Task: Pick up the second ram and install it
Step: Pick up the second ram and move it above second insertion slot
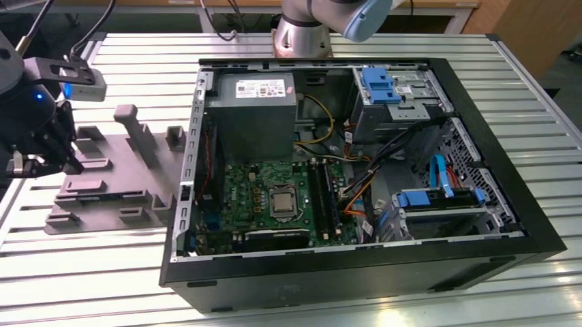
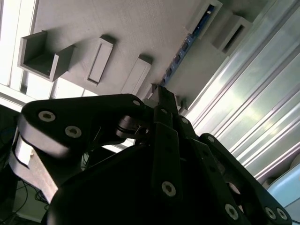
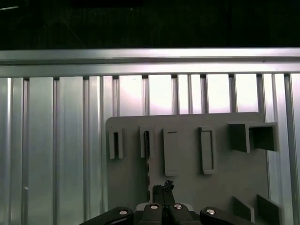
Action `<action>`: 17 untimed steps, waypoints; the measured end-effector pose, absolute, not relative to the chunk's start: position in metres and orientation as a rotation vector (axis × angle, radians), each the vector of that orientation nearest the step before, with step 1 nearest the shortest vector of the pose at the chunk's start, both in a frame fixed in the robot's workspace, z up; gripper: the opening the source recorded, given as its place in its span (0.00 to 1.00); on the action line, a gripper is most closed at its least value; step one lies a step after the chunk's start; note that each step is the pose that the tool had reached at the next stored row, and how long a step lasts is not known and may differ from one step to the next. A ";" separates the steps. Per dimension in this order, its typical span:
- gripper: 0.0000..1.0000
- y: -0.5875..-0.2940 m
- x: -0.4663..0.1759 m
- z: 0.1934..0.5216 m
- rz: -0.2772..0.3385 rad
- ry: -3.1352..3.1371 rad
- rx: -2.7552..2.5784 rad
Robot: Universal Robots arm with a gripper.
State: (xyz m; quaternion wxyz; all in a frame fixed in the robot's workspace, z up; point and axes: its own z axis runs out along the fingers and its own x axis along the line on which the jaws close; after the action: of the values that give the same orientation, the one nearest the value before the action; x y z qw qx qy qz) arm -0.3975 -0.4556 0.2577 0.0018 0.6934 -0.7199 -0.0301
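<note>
The gripper (image 3: 164,186) is seen clenched, its fingers pressed together with nothing between them, held above the grey tray (image 1: 102,182) at the far left of the exterior view. In the first wrist view the second ram (image 3: 148,164) is seen on edge in the tray, just beside the fingertips and ungripped.

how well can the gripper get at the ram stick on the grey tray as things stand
Probably yes. The gripper hangs low over the grey tray, close beside the ram standing on edge there. Nothing shows between them, and the tray's raised blocks stand off to the side.
</note>
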 end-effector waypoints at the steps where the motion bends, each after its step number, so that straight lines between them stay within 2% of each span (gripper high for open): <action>1: 0.11 -0.456 -0.398 0.257 -0.095 -2.258 2.177; 17: 0.11 -0.459 -0.398 0.247 -0.095 -2.228 2.207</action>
State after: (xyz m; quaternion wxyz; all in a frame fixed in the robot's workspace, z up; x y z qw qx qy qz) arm -0.3975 -0.4589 0.2470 0.0020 0.7033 -0.7102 -0.0303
